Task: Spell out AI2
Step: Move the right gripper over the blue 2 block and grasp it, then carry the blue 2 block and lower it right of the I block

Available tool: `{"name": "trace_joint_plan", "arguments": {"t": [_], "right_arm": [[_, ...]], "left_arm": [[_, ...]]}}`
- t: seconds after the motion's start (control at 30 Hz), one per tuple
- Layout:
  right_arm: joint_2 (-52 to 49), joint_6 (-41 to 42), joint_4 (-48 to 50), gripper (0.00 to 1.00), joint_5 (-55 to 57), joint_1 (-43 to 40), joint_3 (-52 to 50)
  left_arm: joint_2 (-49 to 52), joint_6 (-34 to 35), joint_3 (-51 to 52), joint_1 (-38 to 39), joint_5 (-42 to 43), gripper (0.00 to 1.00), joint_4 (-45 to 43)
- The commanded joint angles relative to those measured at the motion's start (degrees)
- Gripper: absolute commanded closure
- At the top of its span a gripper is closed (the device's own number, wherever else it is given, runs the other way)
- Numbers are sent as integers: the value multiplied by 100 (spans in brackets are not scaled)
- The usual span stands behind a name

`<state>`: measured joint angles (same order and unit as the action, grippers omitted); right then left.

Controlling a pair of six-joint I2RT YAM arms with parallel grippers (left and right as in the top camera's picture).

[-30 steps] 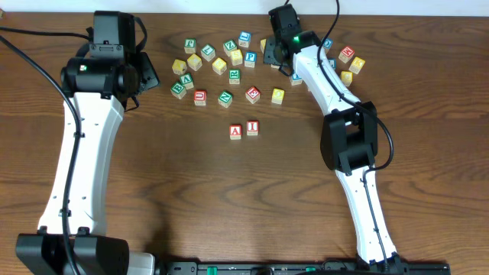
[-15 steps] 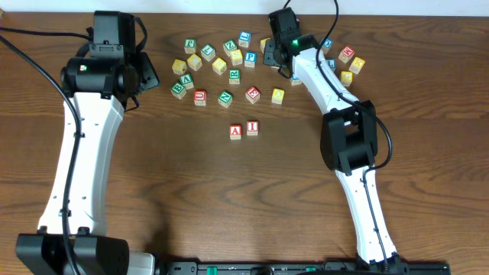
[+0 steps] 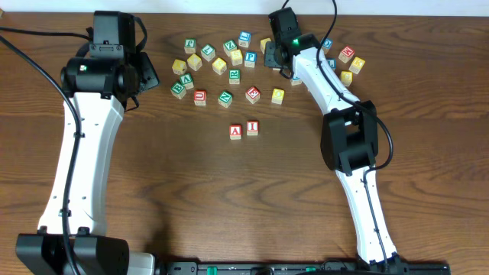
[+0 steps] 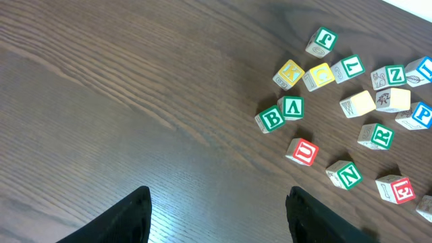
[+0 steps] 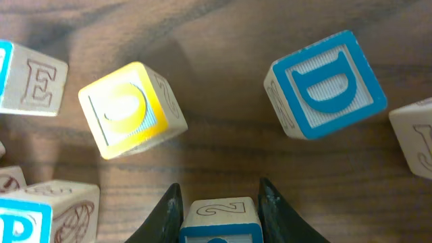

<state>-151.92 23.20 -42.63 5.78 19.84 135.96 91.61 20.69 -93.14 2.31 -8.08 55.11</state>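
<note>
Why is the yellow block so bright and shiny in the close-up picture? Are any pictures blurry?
Right wrist view: light washes out the yellow block's face, the blue D block looks crisp, and the 2 block is cut off at the bottom edge, inside the right gripper. Left wrist view: sharp wood grain, no glare. Overhead view: even light on the table, letters tiny.
</note>
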Motion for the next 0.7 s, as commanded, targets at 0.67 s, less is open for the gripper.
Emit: {"name": "trace_joint_plan", "arguments": {"t": [0.67], "right_arm": [[2393,-417,-4052,82,-256,98,-48]], "left_arm": [[-63,-74,-83,-15,-55,37,7]]}}
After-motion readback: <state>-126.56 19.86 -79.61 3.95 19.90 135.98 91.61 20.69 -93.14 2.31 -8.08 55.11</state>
